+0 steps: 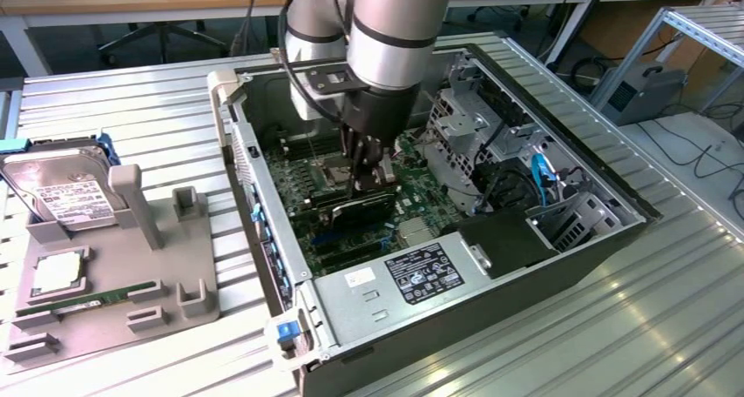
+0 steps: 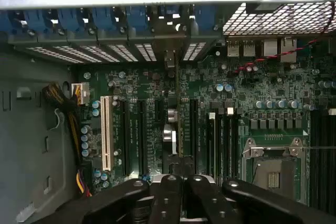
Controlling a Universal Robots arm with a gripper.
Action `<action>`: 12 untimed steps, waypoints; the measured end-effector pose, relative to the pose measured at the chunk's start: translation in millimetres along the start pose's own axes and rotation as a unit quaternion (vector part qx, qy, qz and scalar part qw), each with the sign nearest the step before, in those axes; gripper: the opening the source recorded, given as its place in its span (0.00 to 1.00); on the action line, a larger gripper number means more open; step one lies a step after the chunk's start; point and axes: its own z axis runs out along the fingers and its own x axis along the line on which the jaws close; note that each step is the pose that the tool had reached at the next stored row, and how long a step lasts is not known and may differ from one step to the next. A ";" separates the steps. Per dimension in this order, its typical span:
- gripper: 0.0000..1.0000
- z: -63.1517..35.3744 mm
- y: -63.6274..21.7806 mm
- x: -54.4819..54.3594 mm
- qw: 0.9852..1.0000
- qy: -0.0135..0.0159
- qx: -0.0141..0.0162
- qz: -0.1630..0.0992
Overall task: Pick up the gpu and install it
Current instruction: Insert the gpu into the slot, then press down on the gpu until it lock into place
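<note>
A: Where is the gpu (image 1: pixel 352 209) sitting?

B: Inside the open case (image 1: pixel 581 240), standing on edge over the motherboard (image 2: pixel 273 103), among the expansion slots. In the wrist view the card (image 2: pixel 180 129) is showing edge-on as a thin dark strip, its long axis running from the fingers toward the rear slot covers (image 2: pixel 105 51).

A: Which way is it pointing in the exterior view?

B: Its long axis is running from the case's middle toward the wall on the exterior view's left. Which end carries the bracket, I cannot tell.

A: Gripper?

B: The gripper (image 1: pixel 369 172) is hanging straight down into the case, fingers (image 2: pixel 168 198) partly open, closing on the gpu's top edge.

A: Anything else?

B: A grey fixture (image 1: pixel 174 292) is lying on the counter (image 1: pixel 139 110) at the exterior view's left, holding a hard drive (image 1: pixel 64 197) and a green memory stick (image 1: pixel 87 301).
</note>
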 end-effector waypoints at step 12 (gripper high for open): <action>0.11 -0.5 -10.8 -0.2 1.000 0.000 -0.006 -0.001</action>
